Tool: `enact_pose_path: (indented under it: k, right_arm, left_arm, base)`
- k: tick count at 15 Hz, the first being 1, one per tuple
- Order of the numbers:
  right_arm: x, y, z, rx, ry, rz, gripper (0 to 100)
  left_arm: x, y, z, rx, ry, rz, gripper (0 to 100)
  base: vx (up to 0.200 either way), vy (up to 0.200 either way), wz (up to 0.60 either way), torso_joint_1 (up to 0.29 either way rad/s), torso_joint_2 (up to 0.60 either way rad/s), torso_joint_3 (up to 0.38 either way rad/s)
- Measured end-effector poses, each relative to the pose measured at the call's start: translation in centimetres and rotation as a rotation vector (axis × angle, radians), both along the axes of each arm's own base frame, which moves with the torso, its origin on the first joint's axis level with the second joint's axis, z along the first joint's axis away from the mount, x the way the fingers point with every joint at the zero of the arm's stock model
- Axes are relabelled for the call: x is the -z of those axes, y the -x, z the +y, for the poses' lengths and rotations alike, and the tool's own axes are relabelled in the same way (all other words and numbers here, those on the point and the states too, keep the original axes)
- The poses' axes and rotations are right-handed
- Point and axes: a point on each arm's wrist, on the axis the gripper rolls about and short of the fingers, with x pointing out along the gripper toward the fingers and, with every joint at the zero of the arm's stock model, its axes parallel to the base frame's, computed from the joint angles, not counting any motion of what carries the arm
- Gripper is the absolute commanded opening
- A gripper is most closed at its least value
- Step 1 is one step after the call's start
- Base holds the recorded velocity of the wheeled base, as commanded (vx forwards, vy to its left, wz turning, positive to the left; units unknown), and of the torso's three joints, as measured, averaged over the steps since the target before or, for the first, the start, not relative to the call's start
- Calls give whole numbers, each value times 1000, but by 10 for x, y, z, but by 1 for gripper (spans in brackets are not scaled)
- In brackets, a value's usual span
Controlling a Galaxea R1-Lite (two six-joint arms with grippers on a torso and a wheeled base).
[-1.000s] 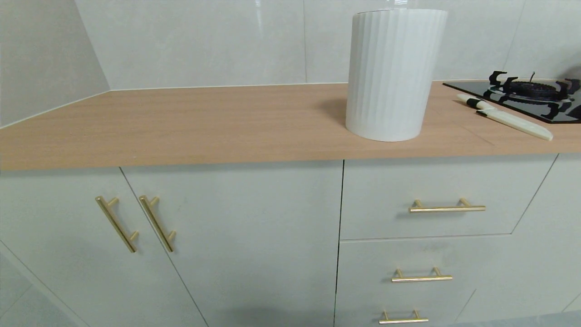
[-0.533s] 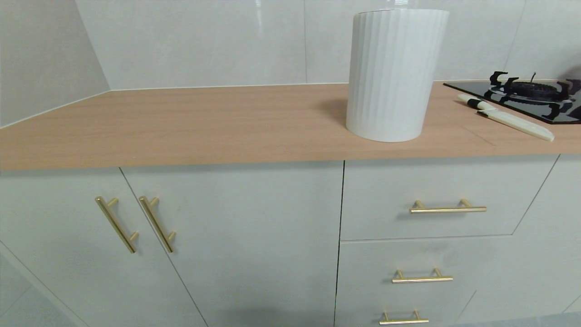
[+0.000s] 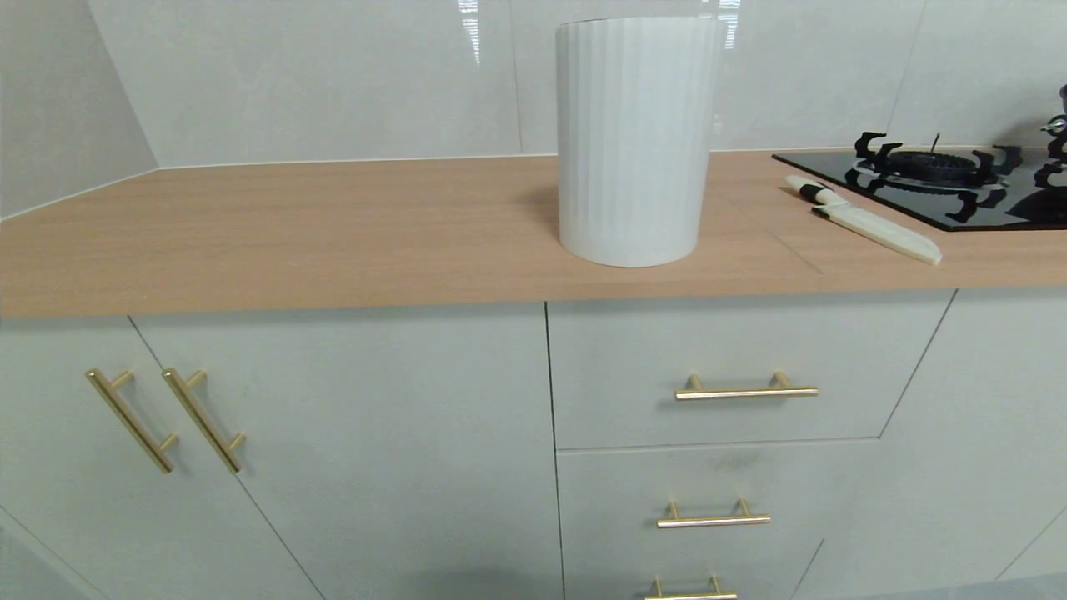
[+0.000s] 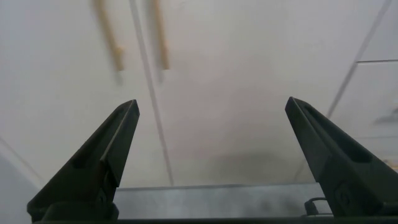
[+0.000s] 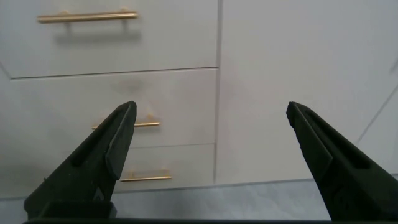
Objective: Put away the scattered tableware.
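Ribbed white canister on wood-grain counter; pale knife beside glossy black hob; left gripper and right gripper wide, empty.

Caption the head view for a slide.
A white ribbed container and a knife sit on a wooden counter beside a gas hob, above closed drawers.
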Motion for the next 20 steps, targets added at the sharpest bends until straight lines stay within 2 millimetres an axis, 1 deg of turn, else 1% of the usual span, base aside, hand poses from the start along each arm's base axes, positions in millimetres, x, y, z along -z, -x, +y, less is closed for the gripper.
enact_pose_path:
  k: [15, 16, 20]
  right_arm:
    - [0, 0, 0, 0, 0, 0, 100]
    - [0, 0, 0, 0, 0, 0, 100]
    - [0, 0, 0, 0, 0, 0, 100]
  left_arm:
    - [0, 0, 0, 0, 0, 0, 100]
    - [0, 0, 0, 0, 0, 0, 100]
    - [0, 0, 0, 0, 0, 0, 100]
  base:
    - [0, 0, 0, 0, 0, 0]
    - [200, 0, 0, 2, 2, 2]
    - [0, 0, 0, 0, 0, 0]
